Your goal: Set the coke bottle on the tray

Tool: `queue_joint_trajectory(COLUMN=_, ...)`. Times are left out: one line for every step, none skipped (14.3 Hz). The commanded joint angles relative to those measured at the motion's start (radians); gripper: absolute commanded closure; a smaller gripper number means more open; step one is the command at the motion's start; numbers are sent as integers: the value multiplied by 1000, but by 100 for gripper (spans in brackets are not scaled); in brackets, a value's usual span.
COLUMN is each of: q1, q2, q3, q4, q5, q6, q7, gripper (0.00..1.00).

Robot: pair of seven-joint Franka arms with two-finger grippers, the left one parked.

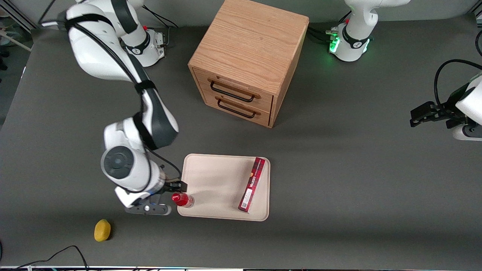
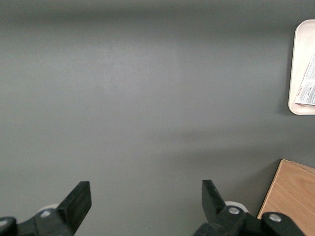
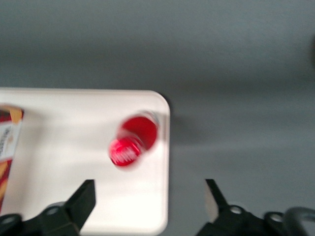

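The small red coke bottle (image 1: 183, 200) with its red cap stands upright on the flat cream-beige tray (image 1: 211, 177), close to the corner nearest the working arm.
Our pincer (image 3: 150, 204) hangs apart above it; we fear a finger clipping the cap could tip it onto the grey desk (image 1: 339, 169). Both wrist views show spread fingers, only the front view the whole long dark-red box (image 1: 252, 184).

Coke bottle (image 1: 183, 200) upright on tray (image 1: 211, 180) corner; gripper (image 1: 177, 187) just above.

Even overhead light, wrist view motion-blurred
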Motion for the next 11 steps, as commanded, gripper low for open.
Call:
queue_joint_trajectory(q1=-129, q2=-368, q3=71, q4=-423, q5=27, q6=2, q7=-143, gripper=0)
queue_joint_trajectory(q1=-172, q2=-466, q3=76, q4=-524, q5=27, q6=-1, q7=-195, gripper=0)
queue_joint_trajectory(q1=-214, q2=-554, q3=76, q4=-602, q5=27, q6=-21, q7=-261, gripper=0)
queue_joint_trajectory(q1=-252, q2=-632, q3=76, q4=-658, q5=28, q6=-58, q7=-304, gripper=0)
queue_joint_trajectory(q1=-287, q2=-704, q3=76, q4=-701, q5=28, q6=-93, q7=-324, gripper=0)
queue_joint_trajectory(q1=-318, q2=-770, q3=77, q4=-724, q5=28, q6=-151, q7=-356, gripper=0)
queue_joint_trajectory(q1=-334, q2=-816, q3=76, q4=-718, q5=28, q6=-200, q7=-375, gripper=0)
queue_joint_trajectory(q1=-354, q2=-838, q3=74, q4=-697, q5=28, q6=-237, q7=-381, gripper=0)
queue_joint_trajectory(q1=-360, q2=-847, q3=76, q4=-660, q5=28, q6=-268, q7=-383, gripper=0)
queue_joint_trajectory(q1=-360, q2=-840, q3=74, q4=-613, q5=28, q6=-288, q7=-378, gripper=0)
queue_joint_trajectory(q1=-360, q2=-829, q3=73, q4=-562, q5=28, q6=-311, q7=-375, gripper=0)
